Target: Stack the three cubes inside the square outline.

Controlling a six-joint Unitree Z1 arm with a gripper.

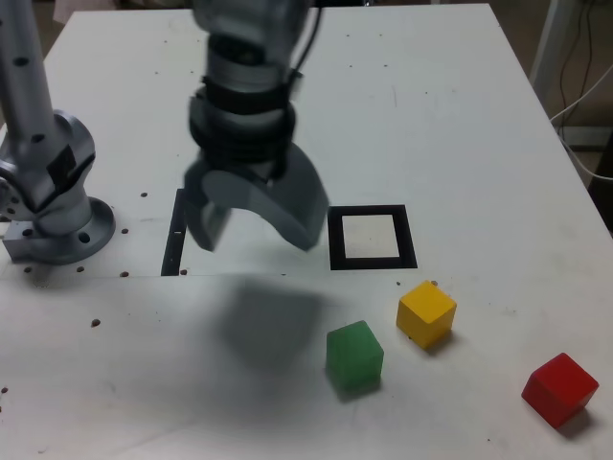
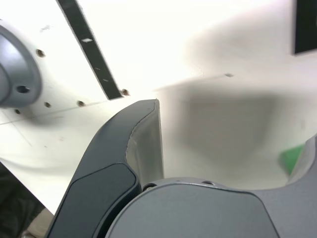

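My gripper [image 1: 257,235] hangs open above the white table, to the exterior view's left of the square outline [image 1: 373,237], with nothing between its fingers. The outline's white centre holds no cube. Nearer the front edge lie the green cube [image 1: 354,355], the yellow cube [image 1: 426,312] and, farthest to the exterior view's right, the red cube [image 1: 560,388], all apart from each other. In the wrist view one dark finger [image 2: 141,144] fills the foreground, a sliver of the green cube [image 2: 291,157] shows beside the other finger, and a corner of the square outline [image 2: 304,25] is at the frame's edge.
The arm's grey base [image 1: 53,216] stands at the exterior view's left, bolted to the table [image 1: 460,115]. A thin black strip [image 1: 174,235] lies between the base and my gripper; it also shows in the wrist view [image 2: 91,49]. Cables hang off the table's right edge [image 1: 584,105].
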